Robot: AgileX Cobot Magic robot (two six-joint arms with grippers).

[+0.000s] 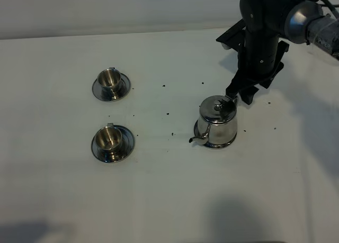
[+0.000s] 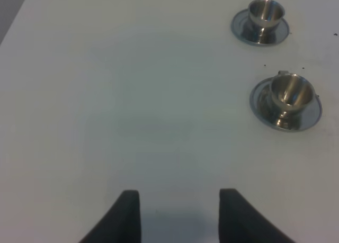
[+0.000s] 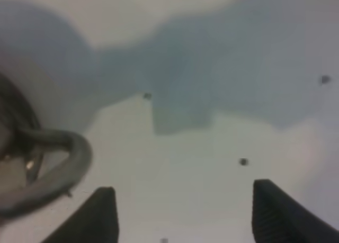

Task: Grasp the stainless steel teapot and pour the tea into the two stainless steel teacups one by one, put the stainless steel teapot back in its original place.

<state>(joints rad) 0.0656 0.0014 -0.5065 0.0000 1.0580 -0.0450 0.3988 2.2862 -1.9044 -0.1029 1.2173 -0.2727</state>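
The stainless steel teapot stands right of the table's middle, its spout toward the front left. My right gripper hangs just behind and to the right of it, near the loop handle. In the right wrist view that gripper is open over bare table, and the handle lies outside one finger. The two stainless steel teacups stand on saucers at the left, the far cup behind the near cup. My left gripper is open with nothing between its fingers, some way from the cups.
Small dark specks are scattered on the white table between the cups and the teapot. The right arm's dark body rises over the back right corner.
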